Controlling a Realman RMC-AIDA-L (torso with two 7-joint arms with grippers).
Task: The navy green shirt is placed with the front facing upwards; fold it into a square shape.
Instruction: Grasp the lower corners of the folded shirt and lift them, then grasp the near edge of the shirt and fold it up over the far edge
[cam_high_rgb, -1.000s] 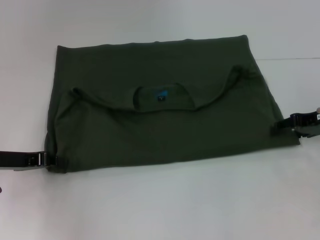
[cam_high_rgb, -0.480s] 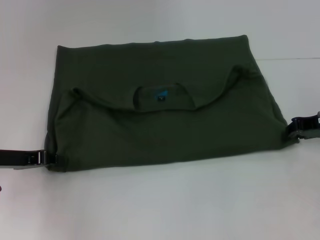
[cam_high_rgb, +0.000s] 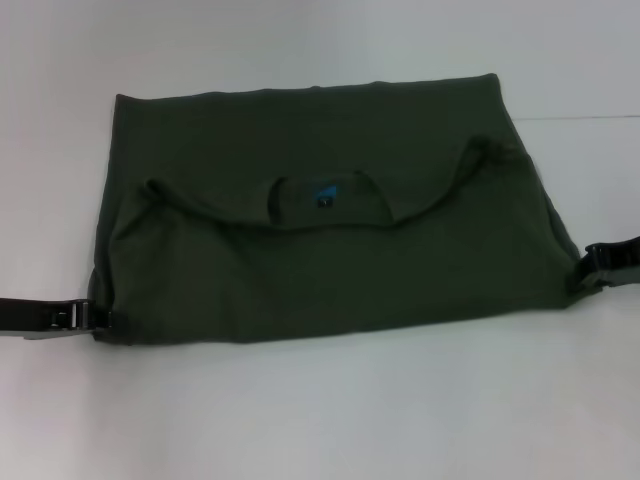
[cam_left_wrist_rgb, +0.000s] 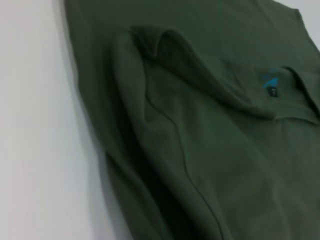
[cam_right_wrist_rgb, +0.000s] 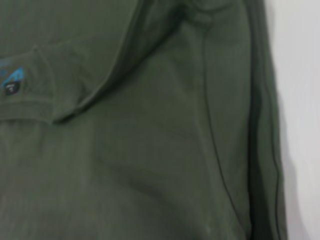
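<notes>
Head view: dark green shirt (cam_high_rgb: 330, 220) spread flat on the white table (cam_high_rgb: 330, 410), folded once so the collar and small blue neck label (cam_high_rgb: 322, 192) sit near the middle of the cloth, shoulders and sleeves doubled over toward the near edge. Left gripper (cam_high_rgb: 98, 320) low at the table, right against the shirt's near left corner, black fingers at the cloth edge; whether pinching the fabric or merely touching it, cannot tell. Right gripper (cam_high_rgb: 590, 266) at the opposite side, against the shirt's near right corner, likewise low; fingers nearly pressed together. Shirt stretched between the two tools, label roughly midway between them.

Left wrist view: folded sleeve and shoulder seam of the shirt (cam_left_wrist_rgb: 200, 130) lying just ahead of this tool, a raised ridge of cloth curving toward the label (cam_left_wrist_rgb: 270, 82) farther off; bare table (cam_left_wrist_rgb: 40, 130) alongside. Own fingers not shown.

Right wrist view: shirt (cam_right_wrist_rgb: 150, 150) filling nearly everything ahead of this tool, layered side hem running along a strip of table (cam_right_wrist_rgb: 300, 100), label (cam_right_wrist_rgb: 11, 80) at the far side. Own fingers not shown.
</notes>
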